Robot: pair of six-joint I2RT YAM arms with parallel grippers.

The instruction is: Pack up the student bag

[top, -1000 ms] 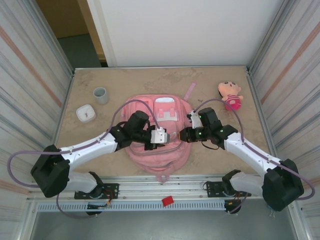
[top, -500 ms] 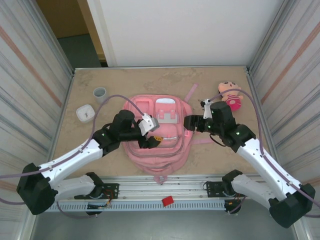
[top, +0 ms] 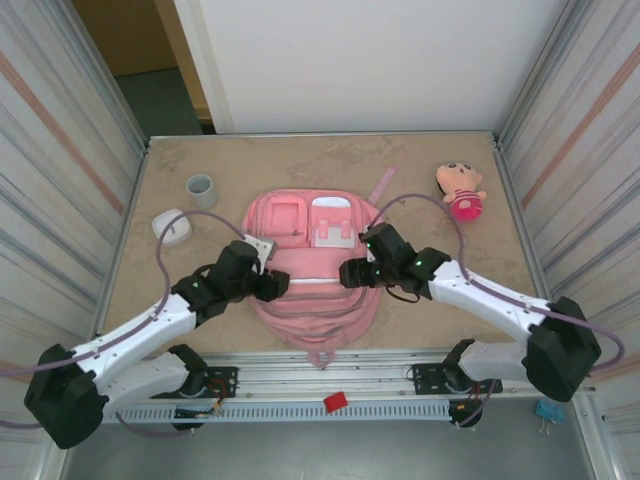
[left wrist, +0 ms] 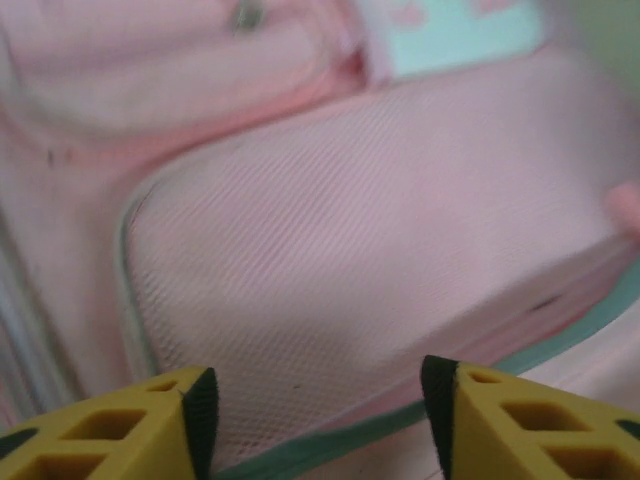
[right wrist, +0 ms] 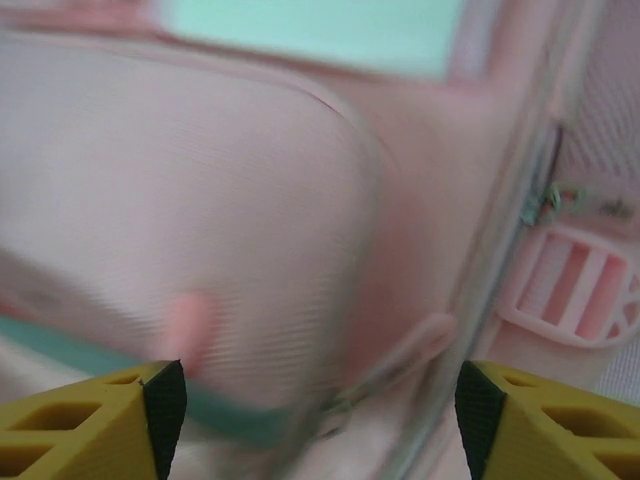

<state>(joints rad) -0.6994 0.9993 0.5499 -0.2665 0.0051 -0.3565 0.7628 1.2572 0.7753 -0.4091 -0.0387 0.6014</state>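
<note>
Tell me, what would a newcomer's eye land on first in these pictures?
The big pink student bag lying flat in the middle of the table grabs you first, with the left arm and right arm bent over it from either side. Up close, the yellow left fingers and right fingers stand apart over the pink fabric, holding nothing. A small plush doll sits far right, a grey cup far left.
</note>
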